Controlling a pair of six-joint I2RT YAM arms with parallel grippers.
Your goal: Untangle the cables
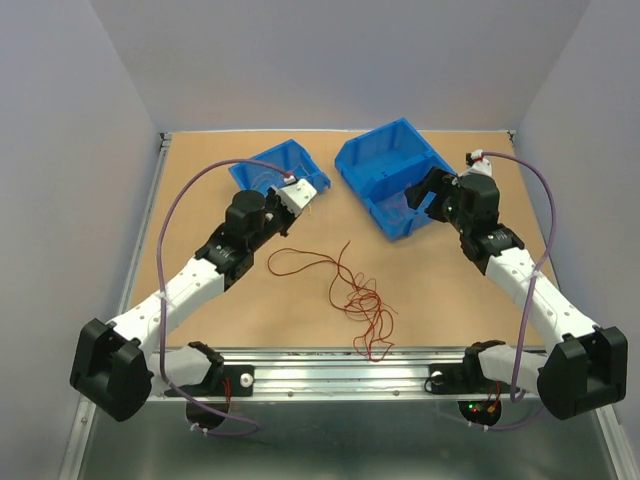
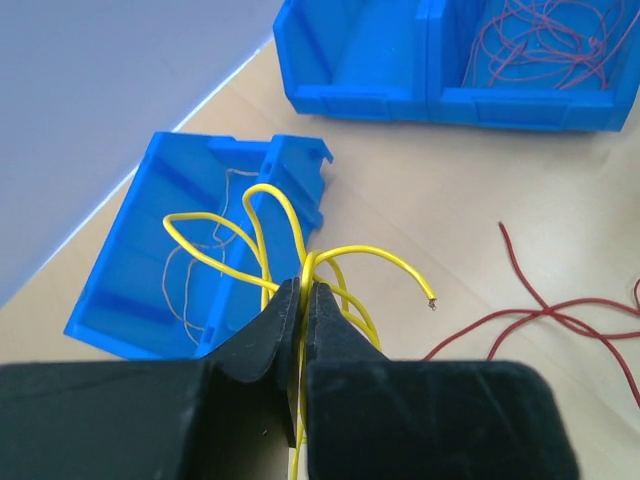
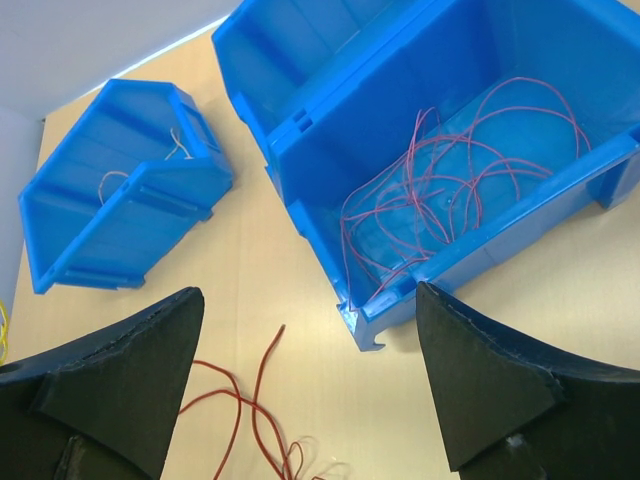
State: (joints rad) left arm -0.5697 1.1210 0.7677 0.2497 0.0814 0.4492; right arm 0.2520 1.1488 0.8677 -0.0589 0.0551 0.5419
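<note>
Left gripper (image 2: 304, 292) pinched shut on yellow wire (image 2: 372, 249); its loops spring just ahead of the tips, over small bin (image 2: 110, 300). Risk: hair-thin wire slips out, or a loop snags the rim. Right gripper (image 3: 308, 298) wide open, empty. Red tangle (image 2: 560, 315) lies right of the left gripper.

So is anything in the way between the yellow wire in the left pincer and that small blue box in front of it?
Nothing visible. The left pincer is shut on the yellow wire, and the wire's loops hang right beside the small blue box. Only a thin wire lies inside the box.
</note>
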